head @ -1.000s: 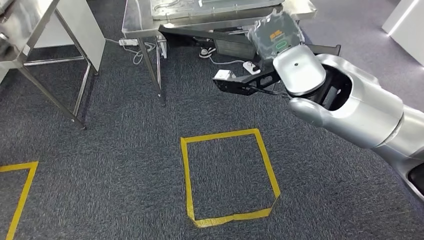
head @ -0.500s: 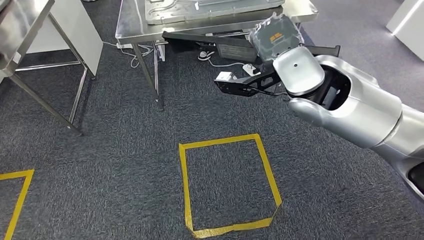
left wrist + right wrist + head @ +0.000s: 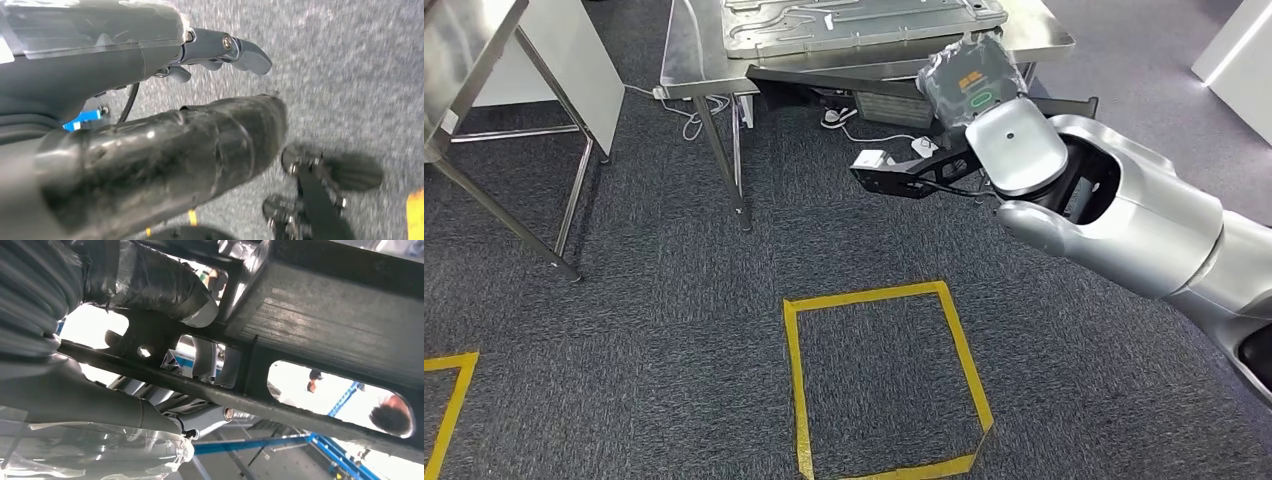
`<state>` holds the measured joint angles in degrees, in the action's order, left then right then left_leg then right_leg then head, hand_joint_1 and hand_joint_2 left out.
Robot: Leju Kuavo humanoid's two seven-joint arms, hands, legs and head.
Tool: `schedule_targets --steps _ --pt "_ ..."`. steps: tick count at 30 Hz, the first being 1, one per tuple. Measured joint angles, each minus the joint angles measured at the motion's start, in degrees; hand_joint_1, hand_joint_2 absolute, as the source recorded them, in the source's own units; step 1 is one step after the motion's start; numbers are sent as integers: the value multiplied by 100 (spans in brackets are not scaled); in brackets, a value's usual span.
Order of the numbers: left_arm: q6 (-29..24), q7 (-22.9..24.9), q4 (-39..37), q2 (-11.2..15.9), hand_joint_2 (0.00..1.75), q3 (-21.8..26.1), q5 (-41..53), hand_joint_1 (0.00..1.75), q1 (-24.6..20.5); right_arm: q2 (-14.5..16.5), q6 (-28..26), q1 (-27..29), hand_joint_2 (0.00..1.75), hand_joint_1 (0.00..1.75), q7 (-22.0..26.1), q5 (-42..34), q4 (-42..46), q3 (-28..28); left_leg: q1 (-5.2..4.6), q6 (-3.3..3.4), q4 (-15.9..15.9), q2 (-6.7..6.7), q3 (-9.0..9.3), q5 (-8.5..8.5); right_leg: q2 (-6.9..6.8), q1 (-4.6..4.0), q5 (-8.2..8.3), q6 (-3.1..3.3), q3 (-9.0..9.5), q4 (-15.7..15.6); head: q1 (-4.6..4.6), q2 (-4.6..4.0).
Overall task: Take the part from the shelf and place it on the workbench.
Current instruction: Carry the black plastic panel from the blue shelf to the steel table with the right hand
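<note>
A long black part (image 3: 824,78) with slotted openings is held out in front of me, level with the near edge of the steel workbench (image 3: 694,60). My right hand (image 3: 974,80), wrapped in clear plastic, grips the part near its middle. In the right wrist view the thumb and fingers (image 3: 165,287) close around the black slotted frame (image 3: 325,315). My left hand (image 3: 215,80) hangs over the carpet with its fingers (image 3: 245,52) extended and holds nothing.
A large grey metal plate (image 3: 854,20) lies on the workbench. Cables and a power strip (image 3: 919,145) lie beneath it. A second steel table (image 3: 464,50) stands at the left. A yellow tape square (image 3: 874,380) marks the carpet. A person (image 3: 392,420) shows through a slot in the part.
The whole view has shifted: I have moved closer to the workbench, and the tape square has slid down the picture. My right hand still holds the part in the same way.
</note>
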<state>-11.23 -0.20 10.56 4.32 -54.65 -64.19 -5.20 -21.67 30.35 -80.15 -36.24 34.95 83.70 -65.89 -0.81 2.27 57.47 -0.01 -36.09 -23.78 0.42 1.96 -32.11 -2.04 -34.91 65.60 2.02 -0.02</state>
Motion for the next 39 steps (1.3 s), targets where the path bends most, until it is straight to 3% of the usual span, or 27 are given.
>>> schedule_targets --steps 2,3,4,6,8,10,13,15,17,18,19,20,22,23,24,27,29,30,32,33,34,35,37,39 --pt "4 -7 0 2 0 -10 0 0 -4 -1 2 -3 175 175 0 0 -1 -14 -21 70 2 3 85 -83 -5 -44 -178 29 -488 746 -2 0" --pt "7 -10 0 3 0 -12 1 0 -6 -1 4 11 175 175 0 -1 -3 -23 -31 85 8 -7 136 -132 -5 -62 -137 37 -675 946 -3 0" --pt "8 -13 0 3 0 -13 1 0 -8 -1 7 22 175 175 0 -1 -5 -31 -39 91 19 -22 194 -185 -5 -75 14 47 -764 937 -3 0" --pt "10 -15 0 2 0 -18 2 0 0 -2 11 26 175 175 0 -1 -9 -36 -43 80 64 -59 316 -312 -6 -97 544 86 -656 348 -6 0" --pt "14 -15 0 2 0 -31 3 0 3 -1 12 1 175 175 0 0 -11 -40 -55 39 137 -90 372 -437 0 -126 846 136 -431 -251 1 1" --pt "16 -11 0 1 0 -51 5 0 -4 4 13 -15 175 175 0 0 -15 -45 -50 -12 164 -106 364 -496 12 -156 816 185 -331 -445 10 1" --pt "29 2 0 3 0 -67 8 0 -4 23 1 -21 175 175 5 34 -27 -50 -33 -99 201 -104 349 -575 16 -134 785 252 -242 -568 16 0" --pt "35 10 0 12 0 -72 3 0 -6 81 -15 -31 175 175 13 97 -53 -53 5 -187 654 -86 115 -758 9 -102 764 284 -140 -644 34 0" --pt "42 15 0 23 0 -80 -1 0 -8 165 -28 -36 175 175 17 137 -88 -72 66 -271 1376 -69 -340 -926 7 -86 707 296 -57 -667 49 0" --pt "46 17 0 28 0 -83 -2 0 -6 203 -32 -32 175 175 17 144 -104 -87 95 -304 1597 -62 -532 -901 7 -77 668 289 -12 -667 50 0" --pt "50 18 0 29 0 -85 -2 0 -1 233 -34 -29 175 175 17 147 -120 -101 122 -330 1619 -54 -638 -770 7 -68 626 277 39 -666 50 0" --pt "53 19 0 29 0 -86 -2 0 6 258 -37 -27 175 175 17 151 -133 -109 148 -350 1412 -45 -632 -531 6 -58 582 261 98 -666 50 0" --pt "58 21 0 29 0 -87 -5 0 18 301 -52 -37 175 175 25 180 -163 -113 178 -371 655 -35 -386 -19 2 -43 497 217 212 -672 47 0" --pt "61 25 0 31 0 -89 -9 0 19 323 -68 -51 175 175 33 204 -181 -114 166 -359 333 -34 -252 115 5 -38 461 187 247 -674 48 0" --pt "63 31 0 34 0 -91 -14 0 12 348 -87 -66 175 175 44 235 -201 -115 144 -334 153 -30 -167 145 9 -32 438 154 263 -679 50 0" --pt "81 49 0 65 0 -95 -33 0 -18 459 -119 -105 175 175 85 324 -277 -116 89 -217 32 -15 -78 42 18 0 378 45 283 -695 47 1" --pt "104 49 0 77 0 -95 -41 0 -18 542 -119 -149 175 175 121 373 -342 -108 90 -133 -51 -10 30 13 3 0 249 25 206 -476 31 1" --pt "113 43 0 77 0 -96 -38 0 -18 586 -116 -178 175 175 144 394 -377 -106 93 -89 -78 -5 85 -7 -6 -12 131 39 58 -185 22 1" --pt "121 21 0 77 0 -97 -24 0 -20 675 -108 -220 175 175 199 420 -448 -115 70 -14 -69 1 147 -75 -16 -48 -101 73 -408 604 12 0" --pt "122 12 0 76 0 -97 -16 0 -26 713 -102 -225 175 175 227 425 -482 -123 62 3 -54 -9 177 -115 -16 -62 -119 83 -619 883 12 0" --pt "122 4 0 73 0 -98 -12 0 -28 747 -94 -224 175 175 252 426 -512 -130 56 10 -37 -26 216 -160 -16 -69 -27 92 -742 968 9 0" --pt "121 2 0 67 0 -98 -10 0 -25 782 -84 -228 175 175 270 426 -538 -136 52 6 -14 -48 263 -214 -17 -76 179 107 -756 828 9 0" --pt "112 5 0 50 0 -99 -11 0 -5 850 -58 -260 175 175 288 426 -578 -142 51 -23 44 -82 342 -336 -19 -95 679 152 -552 162 7 0" --pt "96 15 0 36 0 -101 -27 0 -4 922 -27 -324 175 175 303 427 -614 -162 38 -80 121 -103 344 -432 -12 -122 861 197 -361 -356 14 1"
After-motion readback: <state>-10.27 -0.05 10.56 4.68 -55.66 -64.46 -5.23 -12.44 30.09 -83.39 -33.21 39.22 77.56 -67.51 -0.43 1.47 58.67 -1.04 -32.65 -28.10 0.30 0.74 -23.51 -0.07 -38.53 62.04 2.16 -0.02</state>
